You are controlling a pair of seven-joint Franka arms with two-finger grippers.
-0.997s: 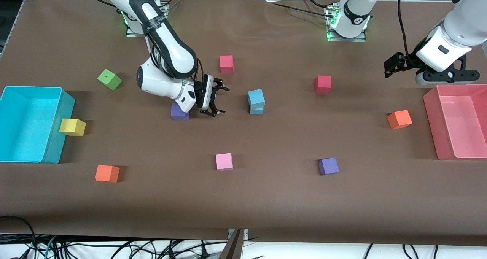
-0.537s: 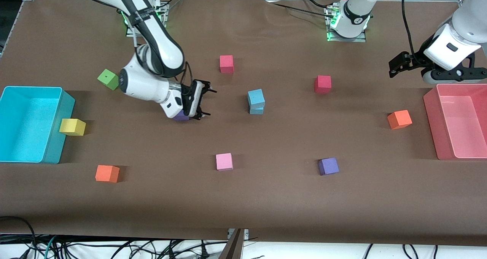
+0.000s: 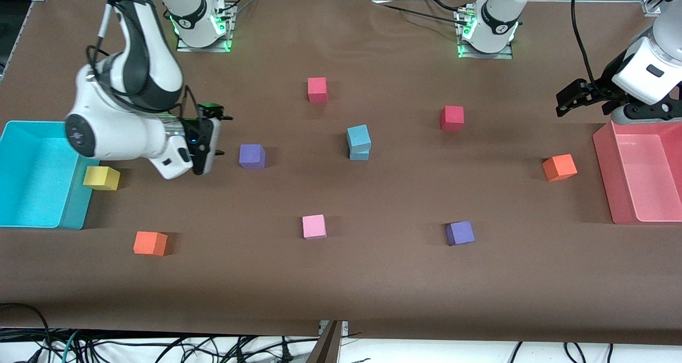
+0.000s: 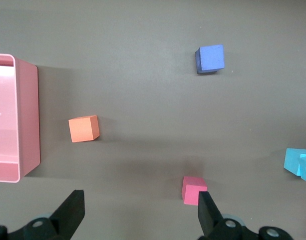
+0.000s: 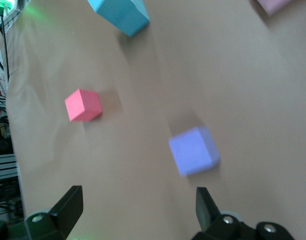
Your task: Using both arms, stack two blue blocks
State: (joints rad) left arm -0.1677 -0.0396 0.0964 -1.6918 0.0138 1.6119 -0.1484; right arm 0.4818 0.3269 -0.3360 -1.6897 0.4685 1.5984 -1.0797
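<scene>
Two blue blocks (image 3: 359, 140) stacked mid-table; both claws, left (image 3: 566, 101) and right (image 3: 214, 134), gape empty

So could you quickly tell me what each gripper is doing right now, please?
Left gripper: open, holding nothing, beside the pink bin.
Right gripper: open, holding nothing, near the purple block.

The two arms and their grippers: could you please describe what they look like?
Both arms are glossy white jointed shells with black bands and black cables alongside. Green lights glow at their bases. The right gripper and the left gripper are small, black and two-fingered.
</scene>
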